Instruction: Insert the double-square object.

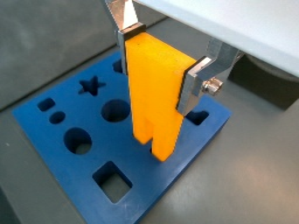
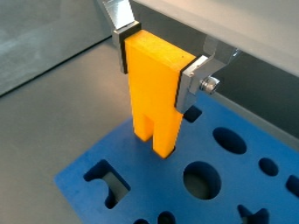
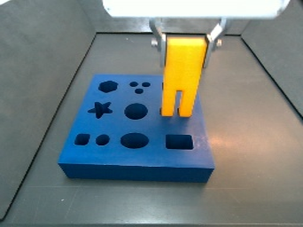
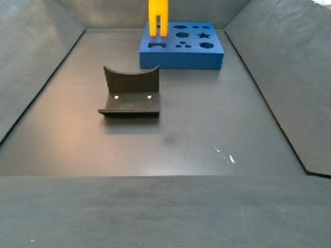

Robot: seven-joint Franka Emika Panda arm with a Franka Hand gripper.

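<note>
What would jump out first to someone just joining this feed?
The tall yellow double-square object draws the eye first: the gripper holds it upright by its solid top, two prongs pointing down over the blue board with its cut-out shapes. In a side view, the dark fixture stands alone on the grey floor, apart from the board.

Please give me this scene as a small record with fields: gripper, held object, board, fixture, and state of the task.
gripper: gripper above the blue board, shut on the double-square object
held object: double-square object, yellow, upright, prongs pointing down
board: blue board on the dark floor, with star, hexagon, round and square holes
fixture: fixture on the floor, apart from the board
task state: prongs at or just above the board's top; insertion cannot be confirmed
</note>
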